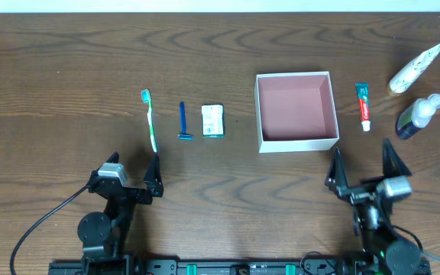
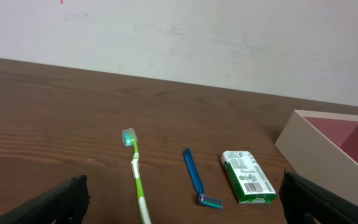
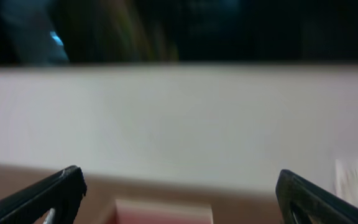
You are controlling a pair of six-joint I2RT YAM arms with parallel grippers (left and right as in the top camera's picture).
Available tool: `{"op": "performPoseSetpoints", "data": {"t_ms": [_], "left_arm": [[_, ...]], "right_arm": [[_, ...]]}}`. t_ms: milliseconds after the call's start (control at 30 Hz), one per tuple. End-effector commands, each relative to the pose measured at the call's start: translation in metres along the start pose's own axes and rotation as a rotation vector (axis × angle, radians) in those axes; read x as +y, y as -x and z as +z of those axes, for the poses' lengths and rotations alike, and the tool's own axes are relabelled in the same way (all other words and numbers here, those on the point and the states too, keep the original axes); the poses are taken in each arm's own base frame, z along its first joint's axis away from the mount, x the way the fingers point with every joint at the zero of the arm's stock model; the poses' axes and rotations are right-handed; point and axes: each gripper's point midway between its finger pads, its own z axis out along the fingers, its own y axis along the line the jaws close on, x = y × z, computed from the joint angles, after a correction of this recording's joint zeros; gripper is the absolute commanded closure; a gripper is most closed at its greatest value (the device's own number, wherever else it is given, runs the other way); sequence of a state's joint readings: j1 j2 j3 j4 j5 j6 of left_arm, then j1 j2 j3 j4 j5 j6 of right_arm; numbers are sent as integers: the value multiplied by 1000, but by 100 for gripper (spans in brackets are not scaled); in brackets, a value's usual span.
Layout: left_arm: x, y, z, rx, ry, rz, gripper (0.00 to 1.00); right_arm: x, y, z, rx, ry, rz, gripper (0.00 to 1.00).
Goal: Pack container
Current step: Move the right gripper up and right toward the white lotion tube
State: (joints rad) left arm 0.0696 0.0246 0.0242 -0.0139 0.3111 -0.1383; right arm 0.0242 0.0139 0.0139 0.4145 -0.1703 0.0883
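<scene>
Hovering spread and empty, left gripper [image 1: 134,163] is facing the toothbrush and razor, right gripper [image 1: 361,155] the container [image 1: 298,143] (likely light, flimsy; pinch a wall).

Container [image 1: 296,143]: square, lidless, white walls, pink inside.

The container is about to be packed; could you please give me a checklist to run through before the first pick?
1. Container open-topped and empty: ok.
2. Left claw open, holding nothing: ok.
3. Right claw open, holding nothing: ok.
4. Toothbrush, razor and green packet lying apart, left of the container: ok.
5. Toothpaste, white tube and pump bottle lying right of the container, unobstructed: ok.
6. Right wrist view sharp enough to guide a grasp: not ok, blurred.
</scene>
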Motion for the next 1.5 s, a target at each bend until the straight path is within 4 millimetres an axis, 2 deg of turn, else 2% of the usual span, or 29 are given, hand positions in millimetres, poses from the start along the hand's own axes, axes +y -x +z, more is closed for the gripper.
{"op": "performPoseSetpoints", "data": {"t_ms": [0,33,100,200,267,367,500,633,700,767,833,900,967,1033,1233,1467], "left_arm": [[3,-17,1,51,3,-23,2],[3,-17,1,51,3,-23,2],[3,-17,1,51,3,-23,2],[3,-17,1,51,3,-23,2],[3,-17,1,51,3,-23,2],[3,-17,1,51,3,-23,2],[3,-17,1,51,3,-23,2],[3,-17,1,51,3,-23,2],[3,-17,1,51,3,-23,2],[3,-17,1,51,3,-23,2],[3,-17,1,51,3,-23,2],[3,-17,1,51,3,-23,2],[3,-17,1,51,3,-23,2],[3,-17,1,51,3,-23,2],[3,-17,1,51,3,-23,2],[3,-17,1,51,3,-23,2]], "right_arm": [[14,44,2,-109,70,-101,1],[14,60,6,-119,63,-149,1],[9,76,17,-78,34,-196,1],[-6,80,45,107,-24,-218,1],[-20,70,65,284,-75,-199,1],[-28,44,94,571,-69,-156,1],[-12,14,123,892,80,-55,1],[0,-6,140,1068,173,49,1],[-5,-20,146,1129,161,58,1],[-20,-39,150,1181,96,29,1],[-45,-58,148,1240,-34,11,1],[-76,-75,141,1293,-202,39,1],[-101,-90,136,1327,-297,85,1],[-114,-100,131,1349,-324,138,1],[-139,-110,118,1389,-374,151,1],[-144,-107,127,1341,-376,161,1]]}}
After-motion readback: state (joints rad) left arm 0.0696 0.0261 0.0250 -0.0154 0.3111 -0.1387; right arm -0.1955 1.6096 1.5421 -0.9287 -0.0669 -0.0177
